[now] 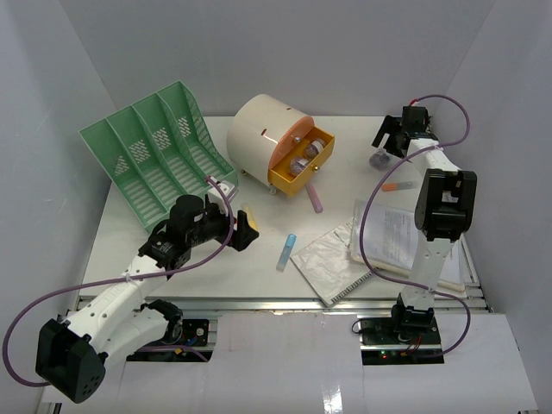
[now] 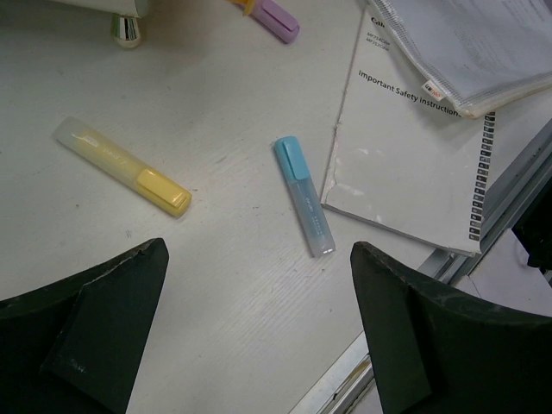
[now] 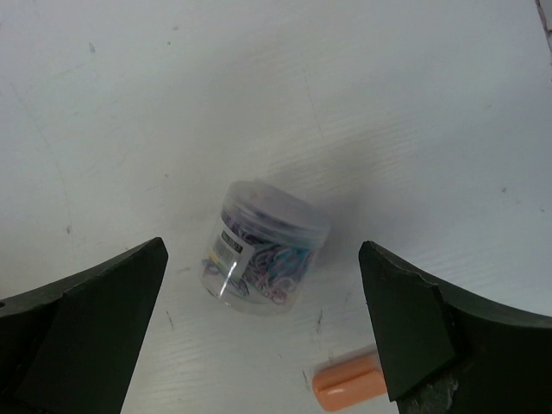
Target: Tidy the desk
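Observation:
The white desk (image 1: 259,276) carries scattered stationery. My left gripper (image 2: 259,250) hovers open over bare desk, nothing between its fingers. Ahead of it lie a blue highlighter (image 2: 304,194) and, further left, a yellow highlighter (image 2: 121,166). A purple highlighter (image 2: 274,15) lies near the drawer unit. At the back right my right gripper (image 3: 263,248) hangs open above a clear jar of coloured paper clips (image 3: 263,246), its fingers well apart from the jar. An orange highlighter (image 3: 349,384) lies just beside the jar.
A green slotted file rack (image 1: 159,151) stands at the back left. The cream drum drawer unit (image 1: 263,134) has its orange drawer (image 1: 302,164) open with jars inside. An instruction booklet (image 1: 332,263) and a document folder (image 1: 392,237) lie at the front right.

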You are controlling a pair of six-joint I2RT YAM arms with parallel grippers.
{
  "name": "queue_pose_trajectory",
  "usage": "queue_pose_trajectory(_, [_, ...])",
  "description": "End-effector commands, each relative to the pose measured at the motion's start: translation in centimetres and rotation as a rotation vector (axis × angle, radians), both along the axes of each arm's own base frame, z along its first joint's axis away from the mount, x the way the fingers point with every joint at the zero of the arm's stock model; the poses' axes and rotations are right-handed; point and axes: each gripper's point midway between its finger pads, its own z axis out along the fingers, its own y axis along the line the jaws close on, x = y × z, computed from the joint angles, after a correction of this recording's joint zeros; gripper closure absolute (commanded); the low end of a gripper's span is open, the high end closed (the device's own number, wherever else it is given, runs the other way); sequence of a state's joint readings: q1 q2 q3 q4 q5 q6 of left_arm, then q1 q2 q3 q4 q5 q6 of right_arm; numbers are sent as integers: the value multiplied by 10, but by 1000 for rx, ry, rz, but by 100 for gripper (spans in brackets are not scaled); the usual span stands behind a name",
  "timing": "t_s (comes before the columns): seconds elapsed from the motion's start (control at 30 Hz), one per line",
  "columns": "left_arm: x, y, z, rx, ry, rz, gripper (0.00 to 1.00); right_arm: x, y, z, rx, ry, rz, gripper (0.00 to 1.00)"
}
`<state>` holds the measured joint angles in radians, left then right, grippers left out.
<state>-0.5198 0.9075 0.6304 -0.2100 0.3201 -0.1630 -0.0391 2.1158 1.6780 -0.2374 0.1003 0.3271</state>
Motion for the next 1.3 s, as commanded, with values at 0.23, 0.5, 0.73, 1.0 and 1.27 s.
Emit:
queue_pose_trajectory(0.23, [3, 2, -7, 28, 10, 10, 2, 20, 2, -29, 98, 4, -49, 16])
queue_pose_trajectory(0.5, [4, 3, -10, 35, 15, 19, 2, 14, 3, -44, 128, 32, -27, 51])
queue_pose_trajectory(0.73, [3, 4, -6, 29, 5, 18, 2, 3, 24, 11, 125, -128, 155, 78])
queue_pose_trajectory(1.0, [1, 2, 1, 13, -11, 6, 2, -63, 126, 125, -14, -424, 795, 79])
queue_pose_trajectory(1.27, [0, 3, 5, 5, -23, 9, 2, -151, 246, 201, -132, -649, 1275, 77])
